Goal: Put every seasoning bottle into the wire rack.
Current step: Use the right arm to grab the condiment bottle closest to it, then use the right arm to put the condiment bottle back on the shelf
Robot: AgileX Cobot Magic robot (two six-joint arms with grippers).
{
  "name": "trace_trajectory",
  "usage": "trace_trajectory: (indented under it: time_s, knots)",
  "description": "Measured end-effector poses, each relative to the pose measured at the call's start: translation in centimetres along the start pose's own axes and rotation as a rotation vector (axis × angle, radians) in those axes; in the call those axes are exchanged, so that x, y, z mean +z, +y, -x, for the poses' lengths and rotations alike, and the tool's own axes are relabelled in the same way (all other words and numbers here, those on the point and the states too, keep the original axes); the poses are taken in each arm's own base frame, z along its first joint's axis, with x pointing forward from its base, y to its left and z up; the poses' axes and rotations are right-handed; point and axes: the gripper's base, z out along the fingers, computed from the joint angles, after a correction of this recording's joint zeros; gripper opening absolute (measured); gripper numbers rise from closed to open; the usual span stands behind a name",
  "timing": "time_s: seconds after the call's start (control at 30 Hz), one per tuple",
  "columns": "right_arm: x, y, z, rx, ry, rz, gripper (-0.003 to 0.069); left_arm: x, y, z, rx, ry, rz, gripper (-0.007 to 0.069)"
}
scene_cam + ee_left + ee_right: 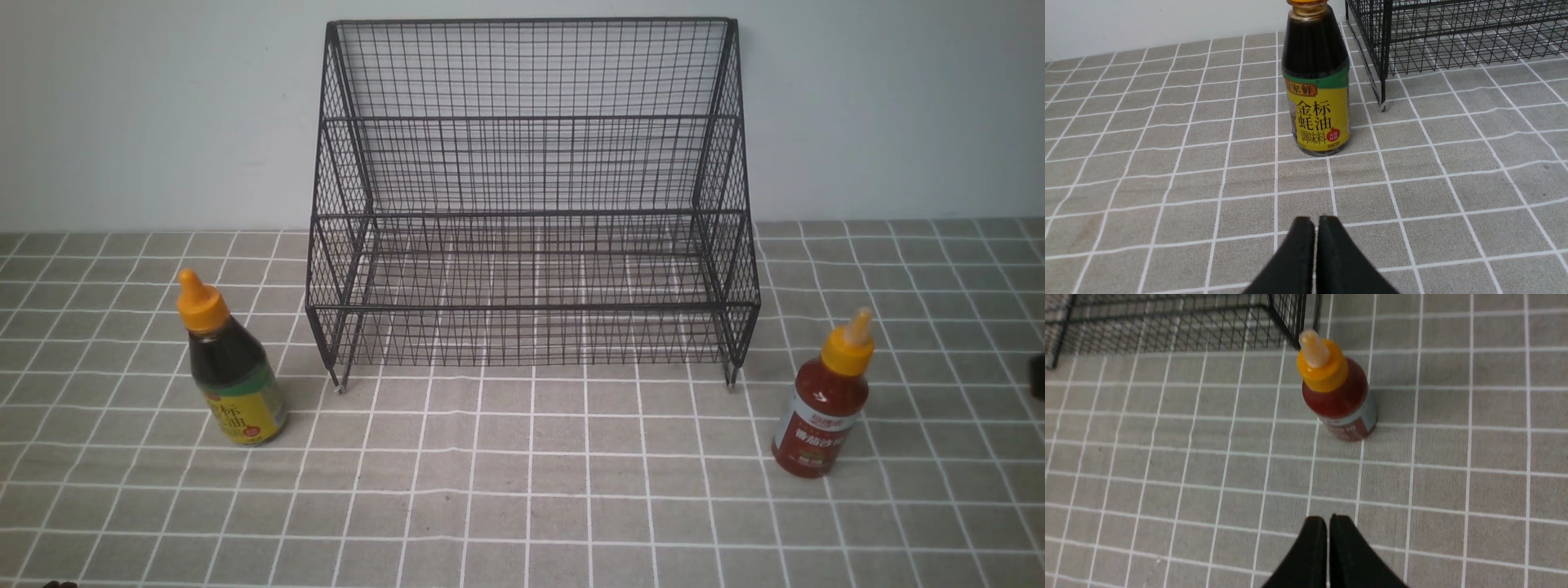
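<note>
Seasoning bottles (238,371) (823,404) stand apart from either pincer (1316,222) (1327,520).

The oyster sauce bottle (1316,81), standing to the left of the wire rack (535,306), has a yellow-green label (1319,114) with large characters 金标 over 蚝油, smaller 调味料 beneath, and 家鲜 on a red patch above. The ketchup bottle (820,408), to the right of the wire rack, reads 番茄沙 on its red-and-white label (816,437); the character after that and the brand line above are too blurred to read.

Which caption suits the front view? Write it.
Dark sauce bottle and red bottle standing on either side of the black wire rack.
</note>
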Motion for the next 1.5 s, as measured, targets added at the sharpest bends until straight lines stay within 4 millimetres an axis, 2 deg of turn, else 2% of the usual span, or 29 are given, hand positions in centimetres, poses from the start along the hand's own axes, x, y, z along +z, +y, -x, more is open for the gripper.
trace_trajectory:
  time_s: [0.1, 0.13, 0.2, 0.23, 0.33, 0.4, 0.5, 0.6, 0.73, 0.8, 0.9, 0.93, 1.07, 1.17, 1.27, 1.33, 1.37, 1.4, 1.43, 1.47, 1.5]
  knots:
    - [2.1, 0.4, 3.1, -0.035, 0.081, -0.004, 0.0067, 0.0, 0.0, 0.0, 0.0, 0.0, 0.0, -0.0007]
    - [3.2, 1.0, 4.7, -0.073, 0.097, -0.01, 0.0111, 0.0, 0.0, 0.0, 0.0, 0.0, 0.0, -0.0007]
    - [4.6, 1.6, 5.7, -0.111, 0.128, -0.018, 0.015, 0.0, 0.0, 0.0, 0.0, 0.0, 0.0, -0.0007]
    - [6.0, 2.6, 6.6, -0.167, 0.152, -0.039, 0.0209, 0.0, 0.0, 0.0, 0.0, 0.0, 0.0, -0.0007]
    - [8.6, 3.4, 7.5, -0.196, 0.201, -0.097, 0.0303, 0.0, 0.0, 0.0, 0.0, 0.0, 0.0, -0.0007]
    - [10.5, 3.9, 8.0, -0.182, 0.232, -0.144, 0.0393, 0.0, 0.0, 0.0, 0.0, 0.0, 0.0, -0.0007]
    - [13.6, 3.6, 8.1, -0.169, 0.295, -0.201, 0.0515, 0.0, 0.0, 0.0, 0.0, 0.0, 0.0, -0.0007]
    - [15.9, 3.3, 7.8, -0.165, 0.353, -0.212, 0.0587, 0.0, 0.0, 0.0, 0.0, 0.001, 0.0, -0.0007]
    - [16.9, 3.1, 7.6, -0.17, 0.38, -0.216, 0.0583, 0.0, 0.0, 0.0, 0.0, 0.001, 0.0, -0.0007]
    - [17.2, 3.1, 7.6, -0.192, 0.39, -0.213, 0.0502, 0.0, 0.0, 0.0, 0.0, 0.001, 0.0, -0.0007]
    - [17.2, 3.1, 7.6, -0.214, 0.393, -0.209, 0.0302, 0.0, 0.0, 0.0, 0.0, 0.001, 0.0, -0.0007]
    - [17.2, 3.1, 7.6, -0.216, 0.394, -0.209, 0.0281, 0.0, 0.0, 0.0, 0.0, 0.001, 0.0, -0.0007]
    - [16.5, 3.4, 8.2, -0.241, 0.367, -0.2, 0.03, 0.0, 0.0, 0.0, 0.0, 0.001, 0.0, -0.0007]
    - [13.8, 4.0, 9.0, -0.241, 0.284, -0.178, 0.03, 0.0, 0.0, 0.0, 0.0, 0.001, 0.0, -0.0007]
    - [8.8, 5.1, 9.8, -0.24, 0.148, -0.137, 0.03, 0.0, 0.0, 0.0, 0.0, 0.001, 0.0, -0.0007]
    - [6.5, 5.5, 10.0, -0.243, 0.092, -0.121, 0.03, 0.0, 0.0, 0.0, 0.0, 0.001, 0.0, -0.0007]
    - [3.7, 6.0, 10.2, -0.249, 0.018, -0.095, 0.03, 0.0, 0.0, 0.0, 0.0, 0.001, 0.0, -0.0007]
    - [2.0, 6.4, 10.4, -0.256, -0.027, -0.08, 0.03, 0.0, 0.0, 0.0, 0.0, 0.001, 0.0, -0.0007]
    - [1.5, 6.5, 10.5, -0.26, -0.04, -0.076, 0.03, 0.0, 0.0, 0.0, 0.0, 0.001, 0.0, -0.0007]
    - [-0.4, 7.0, 11.0, -0.28, -0.095, -0.052, 0.03, 0.0, 0.0, 0.0, 0.0, 0.001, 0.0, -0.0007]
    - [-0.9, 7.3, 11.3, -0.29, -0.114, -0.041, 0.03, 0.0, 0.0, 0.0, 0.0, 0.001, 0.0, -0.0007]
